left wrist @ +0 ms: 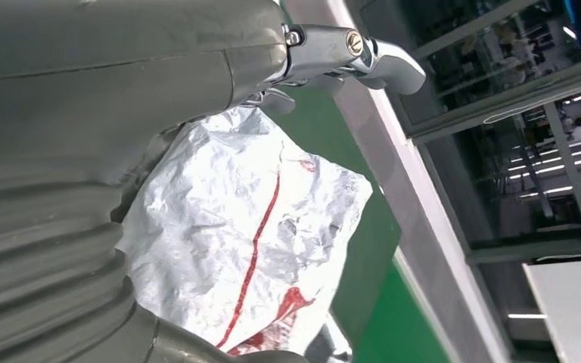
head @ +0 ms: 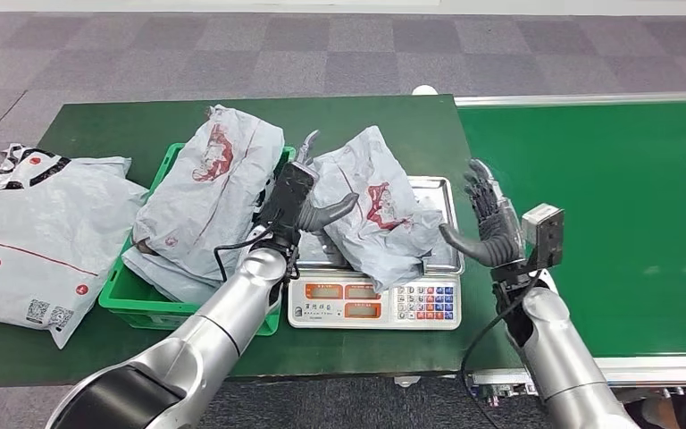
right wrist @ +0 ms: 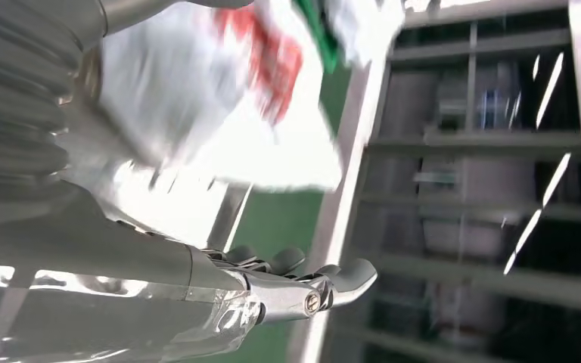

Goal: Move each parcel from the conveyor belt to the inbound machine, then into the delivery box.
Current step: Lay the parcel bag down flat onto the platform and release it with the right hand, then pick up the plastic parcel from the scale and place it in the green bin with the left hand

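A crumpled grey-white parcel (head: 380,210) with red print lies on the steel tray (head: 438,189) of the inbound scale (head: 375,301). My left hand (head: 308,201) is at the parcel's left edge, fingers raised and thumb stretched toward the bag, not closed on it. In the left wrist view the parcel (left wrist: 250,249) lies between the spread thumb and the fingers (left wrist: 378,57). My right hand (head: 491,223) is spread just right of the tray, thumb pointing at the parcel. The right wrist view shows that hand (right wrist: 197,280) and the blurred parcel (right wrist: 219,98).
A green crate (head: 129,290) left of the scale holds several grey parcels (head: 210,192). A large white parcel (head: 36,232) lies at the table's left end. The green conveyor belt (head: 607,223) runs along the right side, with a metal rail at its near edge.
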Motion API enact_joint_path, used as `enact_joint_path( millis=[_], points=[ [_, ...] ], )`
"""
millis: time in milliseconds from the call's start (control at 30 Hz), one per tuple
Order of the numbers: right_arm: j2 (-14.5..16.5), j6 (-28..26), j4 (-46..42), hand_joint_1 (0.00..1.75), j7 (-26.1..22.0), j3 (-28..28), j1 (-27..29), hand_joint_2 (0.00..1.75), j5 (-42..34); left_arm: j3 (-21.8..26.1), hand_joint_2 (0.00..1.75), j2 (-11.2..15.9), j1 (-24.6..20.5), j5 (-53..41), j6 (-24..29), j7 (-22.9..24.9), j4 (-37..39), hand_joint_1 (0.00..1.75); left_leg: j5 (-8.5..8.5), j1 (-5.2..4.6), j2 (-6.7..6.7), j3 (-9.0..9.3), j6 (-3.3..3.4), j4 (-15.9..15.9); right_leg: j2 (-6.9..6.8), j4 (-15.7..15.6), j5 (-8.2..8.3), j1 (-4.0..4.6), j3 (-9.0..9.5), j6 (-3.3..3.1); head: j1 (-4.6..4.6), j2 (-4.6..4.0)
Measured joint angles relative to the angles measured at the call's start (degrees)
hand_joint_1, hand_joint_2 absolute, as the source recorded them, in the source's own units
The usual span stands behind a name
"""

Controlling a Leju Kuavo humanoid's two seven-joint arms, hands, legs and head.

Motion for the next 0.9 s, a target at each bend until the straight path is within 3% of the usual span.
enact_joint_path(
  millis=[233, 467, 633, 900],
  points=[
    [-0.1, -3.3, 12.9, 0.0, -2.8, -5.5, -3.3, 1.75, 1.1, -4.7, 1.75, 0.4, 0.3, -10.7, 4.4, 3.9, 0.6, 0.0, 0.0, 0.0, 0.0, 0.0, 0.0, 0.0, 0.0, 0.0, -0.01, 0.01, -0.02, 0.0, 0.0, 0.0],
    [-0.5, -4.2, 17.2, 0.0, -3.1, -10.6, -5.3, 1.75, 2.1, -14.8, 1.75, -0.1, -0.1, -29.1, 4.8, 15.3, 2.9, 0.0, -0.03, -0.01, 0.03, 0.0, 0.02, 0.0, 0.03, 0.0, -0.01, -0.01, -0.04, 0.0, 0.0, 0.0],
    [-0.8, -3.8, 18.6, 0.0, -3.1, -12.4, -6.0, 1.75, 2.2, -19.8, 1.75, -0.2, -0.7, -30.9, 4.6, 17.0, 4.0, 0.0, -0.03, -0.02, 0.04, 0.0, 0.02, 0.0, 0.04, 0.0, -0.01, -0.01, -0.03, 0.0, 0.0, 0.0],
    [-0.9, -3.7, 19.5, 0.0, -3.1, -13.0, -6.2, 1.75, 2.3, -21.8, 1.75, -0.2, -1.0, -31.0, 4.4, 17.2, 4.8, 0.0, -0.03, 0.0, 0.04, 0.01, 0.02, 0.0, 0.04, 0.0, -0.01, 0.0, -0.03, 0.0, 0.0, 0.0]
  ],
)
